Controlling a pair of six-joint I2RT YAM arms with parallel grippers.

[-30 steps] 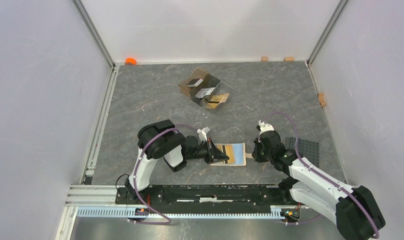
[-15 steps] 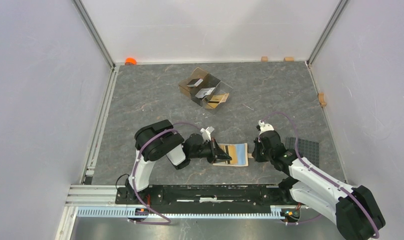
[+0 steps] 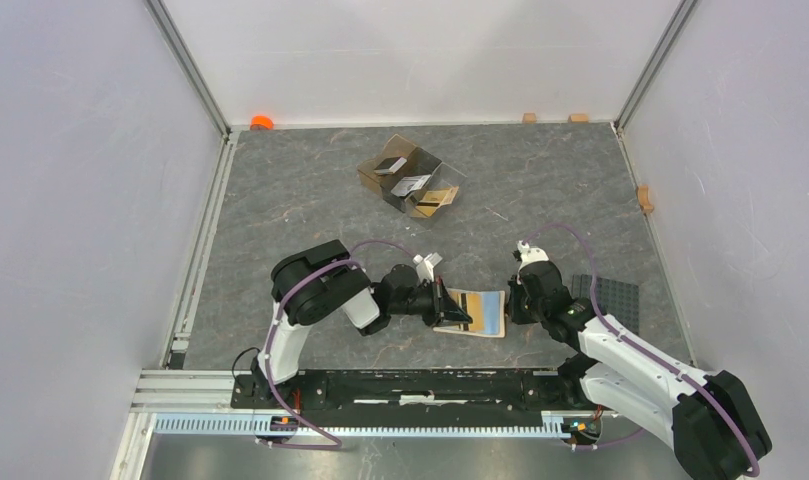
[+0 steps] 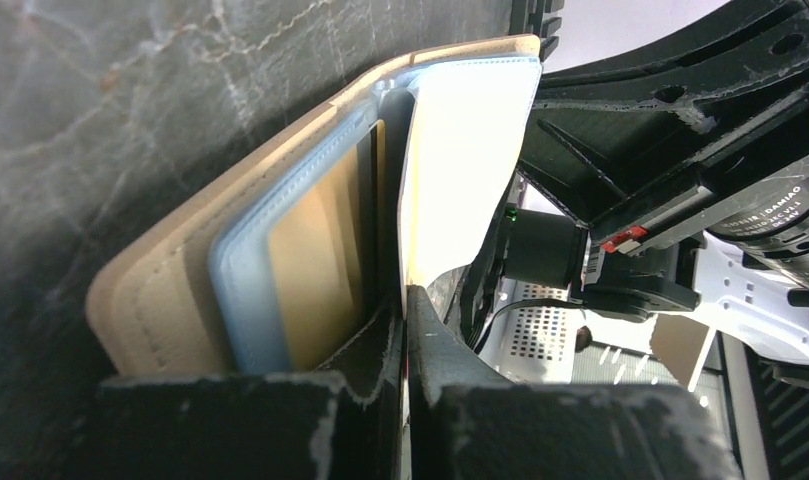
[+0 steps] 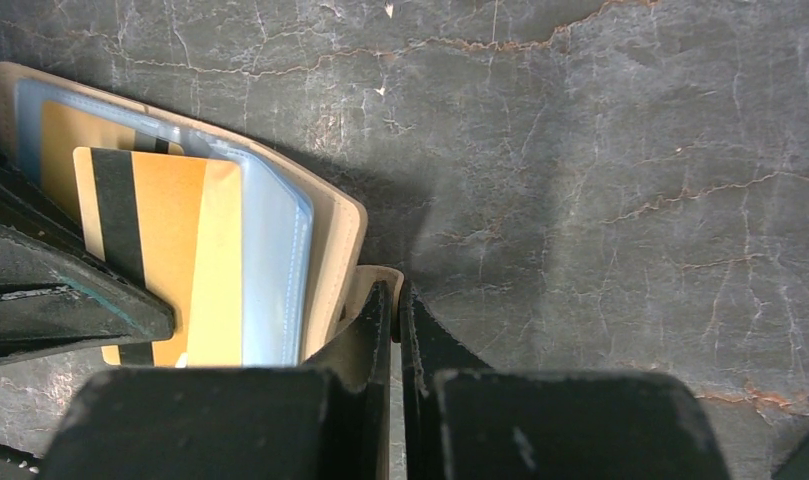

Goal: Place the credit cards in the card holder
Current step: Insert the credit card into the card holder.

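**Card half in: a jam or a sliding wallet is my worry**

Nearest me, toward 6 o'clock on the desk, the card holder lies open. My left end effector is clamped on an orange-gold card. Its leading edge appears to be under the light blue pocket, and its striped end is outside. At 3 o'clock of the holder, my right end effector is closed on the tan snap tab and pins that side down.

I judge the main risk to be the card catching on the pocket lip. The left wrist view shows the pocket bowed up, so a slightly angled push could buckle it or send the card between the wrong layers. A hard push could also drag the holder toward 3 o'clock and pull the tab out of the right grip, which has only a thin edge. Letting go too early would leave the card sticking out.

Farther off, toward 12 o'clock, more credit cards sit in the clear divided box. A shifted holder would throw off each later insertion.
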